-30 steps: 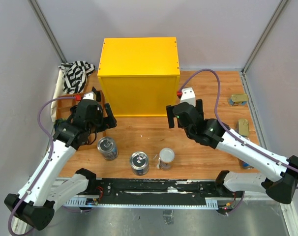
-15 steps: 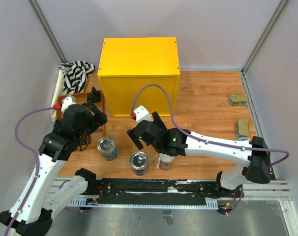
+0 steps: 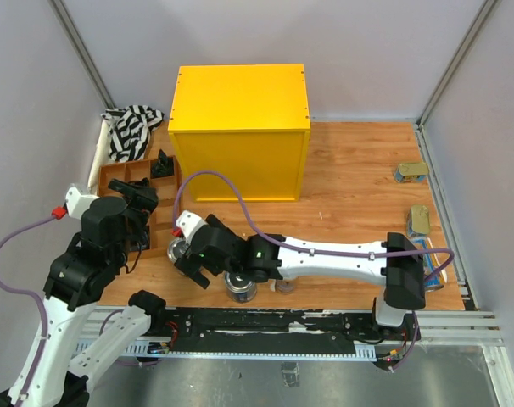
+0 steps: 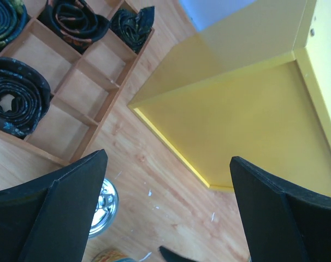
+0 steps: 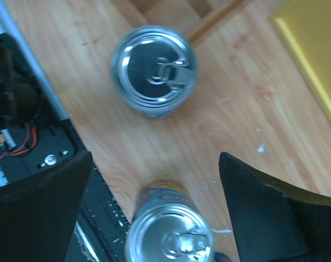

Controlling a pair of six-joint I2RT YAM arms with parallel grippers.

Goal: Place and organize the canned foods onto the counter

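the canned foods (image 5: 153,71) stand on the table (image 3: 350,170), none on the counter (image 3: 240,93). my right gripper (image 5: 155,158) and left gripper (image 4: 168,158) gape empty; descending between two close neighbours, i could topple one.

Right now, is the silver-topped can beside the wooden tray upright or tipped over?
Upright. The can shows its whole round top and pull tab to the right wrist camera.

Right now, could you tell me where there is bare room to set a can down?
The counter has a bare flat top. The table is free between the counter's right side and the two flat tins by the right wall. The near strip is crowded: silver-topped cans and the right arm stretched across them.
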